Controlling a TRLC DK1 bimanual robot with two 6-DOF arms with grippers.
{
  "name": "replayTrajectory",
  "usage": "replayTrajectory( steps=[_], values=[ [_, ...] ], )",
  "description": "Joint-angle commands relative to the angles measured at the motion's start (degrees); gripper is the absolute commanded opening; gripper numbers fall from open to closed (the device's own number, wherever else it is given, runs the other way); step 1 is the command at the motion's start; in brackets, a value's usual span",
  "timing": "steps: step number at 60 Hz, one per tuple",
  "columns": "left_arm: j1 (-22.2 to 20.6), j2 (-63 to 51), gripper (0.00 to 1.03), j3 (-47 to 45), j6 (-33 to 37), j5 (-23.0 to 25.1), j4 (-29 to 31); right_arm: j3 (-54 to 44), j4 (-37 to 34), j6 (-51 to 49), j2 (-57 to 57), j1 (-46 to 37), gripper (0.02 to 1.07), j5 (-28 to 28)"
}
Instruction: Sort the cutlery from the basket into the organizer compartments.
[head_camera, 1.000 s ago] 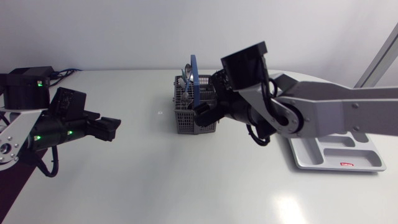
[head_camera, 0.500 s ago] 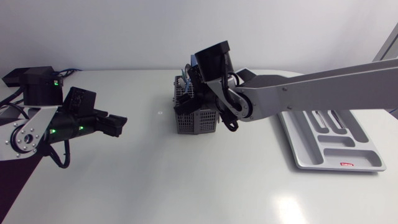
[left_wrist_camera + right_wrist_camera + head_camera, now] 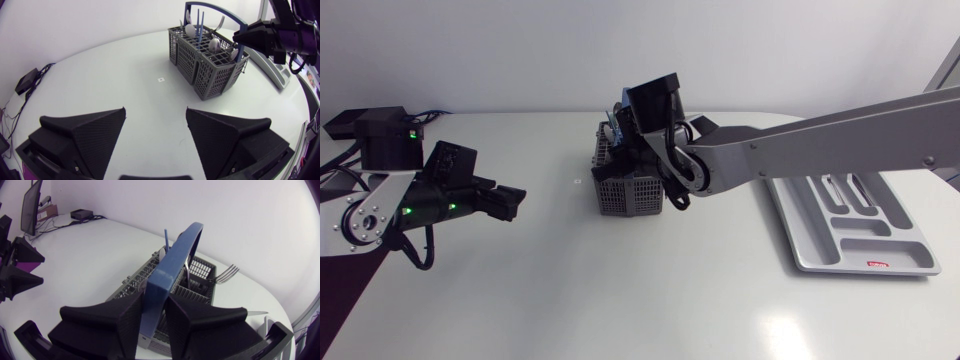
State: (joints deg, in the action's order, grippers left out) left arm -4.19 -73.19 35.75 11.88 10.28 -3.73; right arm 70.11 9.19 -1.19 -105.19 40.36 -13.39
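The grey mesh cutlery basket (image 3: 632, 190) stands mid-table, holding forks (image 3: 227, 273), spoons (image 3: 214, 44) and a blue-handled piece (image 3: 197, 22). Its blue arched handle (image 3: 170, 265) stands upright. My right gripper (image 3: 156, 302) sits over the basket, one finger on each side of the handle, both touching it. From the left wrist view, that gripper (image 3: 240, 37) is at the basket's far end. My left gripper (image 3: 515, 203) hovers open to the basket's left with nothing between its fingers (image 3: 95, 125). The grey organizer (image 3: 802, 262) lies at the right.
A few pieces of cutlery lie in the organizer's far compartments (image 3: 840, 190). A small mark (image 3: 576, 181) is on the table left of the basket. My right arm (image 3: 820, 145) spans the table above the organizer.
My right arm has swung left over the basket, and its fingers have closed around the blue handle. My left arm has shifted slightly towards the basket.
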Motion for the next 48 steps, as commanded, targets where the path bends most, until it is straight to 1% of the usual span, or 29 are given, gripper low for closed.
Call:
replayTrajectory(
  steps=[1, 13, 18, 25, 33, 36, 38, 39, 42, 45, 48],
  values=[
    [0.05, -0.73, 0.83, 1.17, 0.86, 0.44, 0.04, -2.96, -0.23, -2.41, 2.53, 0.25, 0.21, -0.50],
    [-0.30, -0.38, 0.83, 0.99, 1.13, 0.44, 0.21, -13.68, -0.40, -2.59, 12.90, 0.33, 0.21, 2.23],
    [-1.09, -0.11, 0.83, 0.90, 1.30, 0.35, 0.47, -18.25, -1.63, -3.38, 17.47, 0.25, 0.21, 3.63],
    [-2.32, 0.06, 0.83, 0.55, 1.57, 0.35, 0.83, -24.23, -3.74, -3.99, 24.85, 0.25, 0.21, 6.97],
    [-3.46, -0.64, 0.83, 0.55, 1.83, 0.35, 1.00, -30.20, -6.03, -5.14, 33.73, 0.25, 0.21, 8.64],
    [-3.81, -1.08, 0.83, 0.73, 2.10, 0.35, 1.00, -31.17, -6.20, -5.49, 34.87, 0.16, 0.24, 8.64],
    [-4.25, -1.52, 0.83, 0.90, 2.27, 0.35, 0.91, -31.52, -6.29, -5.93, 35.14, 0.16, 0.32, 8.64],
    [-4.34, -1.61, 0.83, 0.90, 2.45, 0.35, 0.83, -31.70, -6.38, -6.28, 35.23, 0.07, 0.41, 8.64],
    [-4.69, -3.19, 0.83, 1.96, 3.24, 0.35, 0.83, -32.23, -6.47, -6.63, 36.02, 0.07, 0.60, 8.64],
    [-4.60, -4.95, 0.83, 3.54, 3.59, 0.35, 0.91, -32.93, -7.17, -7.16, 37.69, 0.07, 0.73, 8.64],
    [-4.43, -6.70, 0.84, 5.12, 4.20, 0.35, 1.00, -33.72, -7.61, -7.60, 39.62, 0.07, 0.81, 8.64]
  ],
)
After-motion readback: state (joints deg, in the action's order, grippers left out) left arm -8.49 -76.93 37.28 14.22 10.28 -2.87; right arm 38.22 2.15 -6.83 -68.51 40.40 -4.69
